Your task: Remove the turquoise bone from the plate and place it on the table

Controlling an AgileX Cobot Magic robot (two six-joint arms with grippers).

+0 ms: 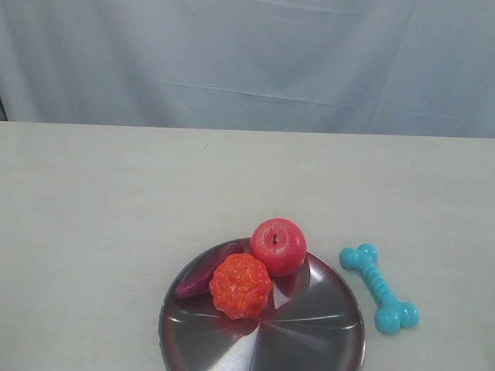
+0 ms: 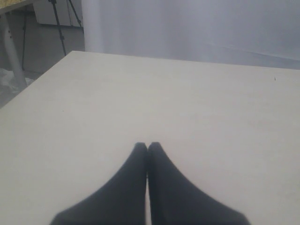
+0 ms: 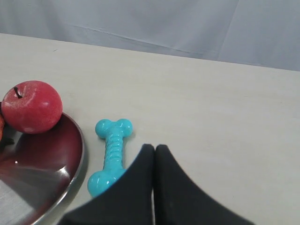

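**Colours on a pale table**

The table [image 1: 116,216] is pale cream-beige with a faint grain. The plate [image 1: 309,332] is shiny silver with faint radial creases and carries a red reflection. The turquoise bone [image 1: 379,288] is plain turquoise with a ribbed shaft. The apple [image 1: 278,246] is glossy red, the bumpy fruit [image 1: 240,285] bright orange, and the flat piece [image 1: 203,277] dark maroon. The backdrop cloth [image 1: 247,62] is pale grey-blue. The left gripper [image 2: 147,146] and right gripper [image 3: 154,147] are matt black.

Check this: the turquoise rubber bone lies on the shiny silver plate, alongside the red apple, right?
No. The turquoise rubber bone lies on the pale beige table beside the shiny silver plate, not on it, as the exterior view shows. The red apple is on the plate.
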